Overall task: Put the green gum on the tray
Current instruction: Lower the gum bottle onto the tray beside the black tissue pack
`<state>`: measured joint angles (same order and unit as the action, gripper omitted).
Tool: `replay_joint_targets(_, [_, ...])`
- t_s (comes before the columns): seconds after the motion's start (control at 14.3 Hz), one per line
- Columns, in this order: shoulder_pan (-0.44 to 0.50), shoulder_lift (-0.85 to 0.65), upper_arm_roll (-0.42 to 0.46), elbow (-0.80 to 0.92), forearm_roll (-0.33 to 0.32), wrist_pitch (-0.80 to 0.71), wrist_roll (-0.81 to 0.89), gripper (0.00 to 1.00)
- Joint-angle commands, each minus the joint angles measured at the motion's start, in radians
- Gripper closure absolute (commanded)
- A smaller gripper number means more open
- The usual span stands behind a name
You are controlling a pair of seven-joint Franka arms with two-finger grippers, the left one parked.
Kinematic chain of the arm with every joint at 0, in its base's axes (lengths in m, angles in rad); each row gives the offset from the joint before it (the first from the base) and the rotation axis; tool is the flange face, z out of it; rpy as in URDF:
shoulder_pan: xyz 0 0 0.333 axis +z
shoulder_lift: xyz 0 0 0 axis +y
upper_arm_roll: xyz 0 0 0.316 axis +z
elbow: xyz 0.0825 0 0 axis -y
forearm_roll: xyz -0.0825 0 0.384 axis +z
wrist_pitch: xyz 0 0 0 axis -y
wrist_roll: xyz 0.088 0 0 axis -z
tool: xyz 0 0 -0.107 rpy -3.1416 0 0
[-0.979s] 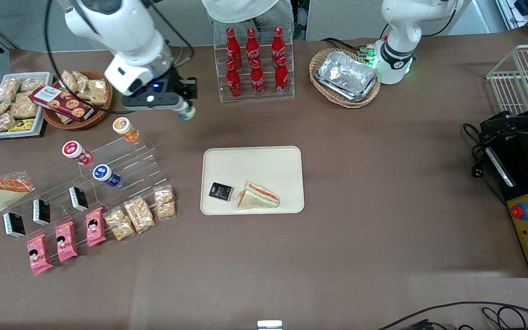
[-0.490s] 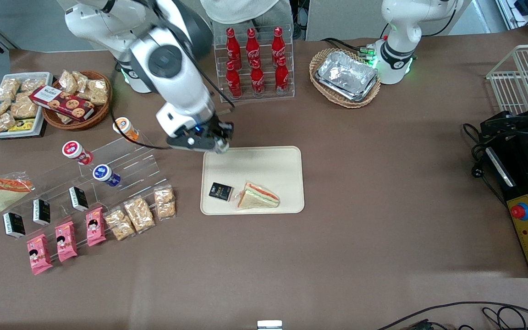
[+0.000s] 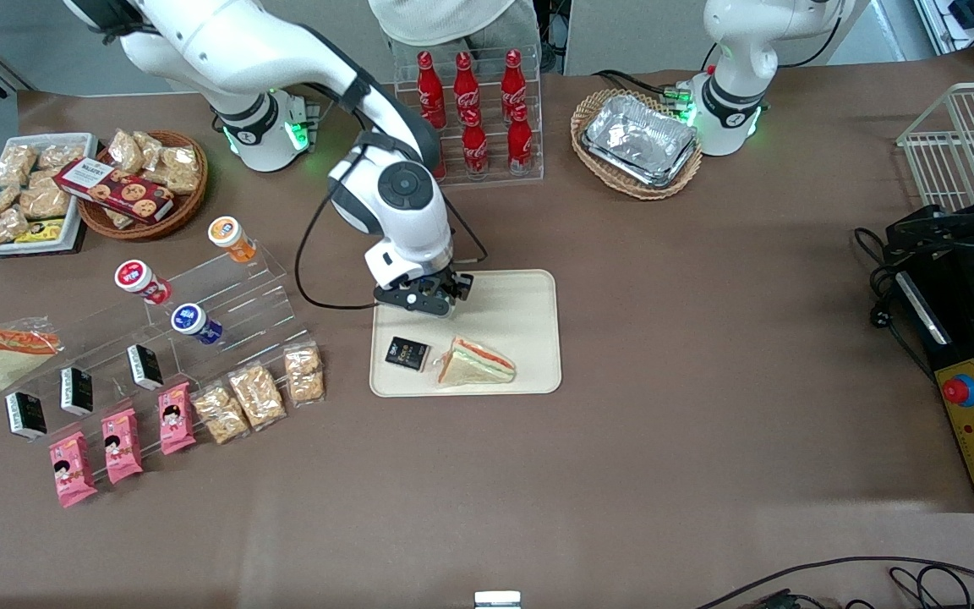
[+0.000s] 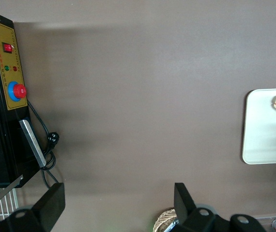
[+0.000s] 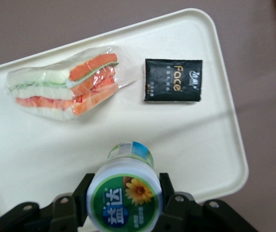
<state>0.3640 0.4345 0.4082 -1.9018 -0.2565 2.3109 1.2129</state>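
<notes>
Taking the tray (image 3: 521, 288) as the landmark, the items nearest the front camera are the wrapped sandwich (image 3: 476, 362) and the small black packet (image 3: 407, 353), lying side by side on the tray's nearer half. Neither has shifted over the last second.

Farther from the camera, over the tray's bare half, hangs the gripper (image 3: 445, 303). A second ago it was well off the tray, up near the basket of snacks (image 3: 142, 182); half a second ago it was only at the tray's corner toward the working arm's end. Now it sits squarely above the tray surface and looks lower.

The wrist view shows its fingers closed around the green gum (image 5: 124, 193), lid facing the camera, with the open tray surface (image 5: 41, 159) directly beneath and the sandwich (image 5: 65, 83) and black packet (image 5: 173, 80) clear of it.

So the carry seems essentially finished: the bottle is over a free spot, not yet released. What remains, by my reading, is a short descent and letting go. Whether the bottle already touches the tray cannot be told.
</notes>
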Motion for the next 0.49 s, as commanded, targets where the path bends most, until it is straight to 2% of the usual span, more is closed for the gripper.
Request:
replay_joint_targets(0.0, [0.020,0.078,0.000,0.021,-0.127,0.070,0.143,0.90])
replay_joint_targets(0.07, [0.021,0.085,0.000,0.021,-0.147,0.079,0.158,0.90])
replay_joint_targets(0.42, [0.027,0.098,-0.002,0.021,-0.150,0.087,0.162,0.89])
